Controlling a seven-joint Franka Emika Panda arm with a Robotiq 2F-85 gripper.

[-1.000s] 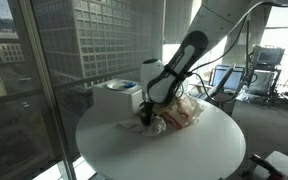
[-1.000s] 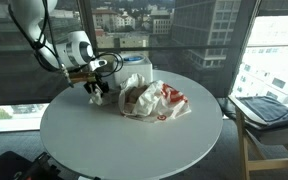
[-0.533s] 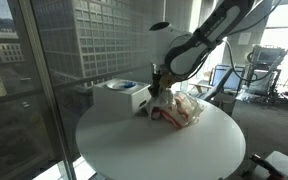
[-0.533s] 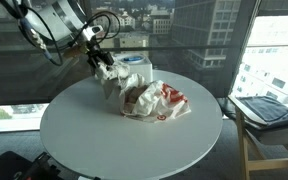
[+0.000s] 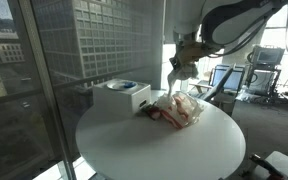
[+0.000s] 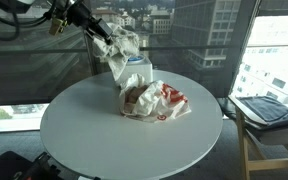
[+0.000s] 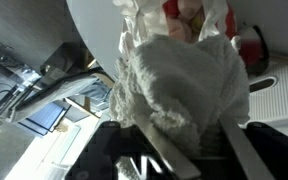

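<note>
One white cloth [image 7: 179, 80] hangs bunched from the gripper [image 7: 182, 152], its fingers pinching the cloth's top, high above the round table [image 6: 84, 140]. The lift looks to be the step in hand. The next move probably calls for a steady carry clear of the red-and-white bag [image 6: 152, 100] beneath.

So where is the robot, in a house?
Probably an office or lab high up in a city: tall windows show towers outside, and computer screens stand behind the round white table where the gripper holds a white cloth.
</note>
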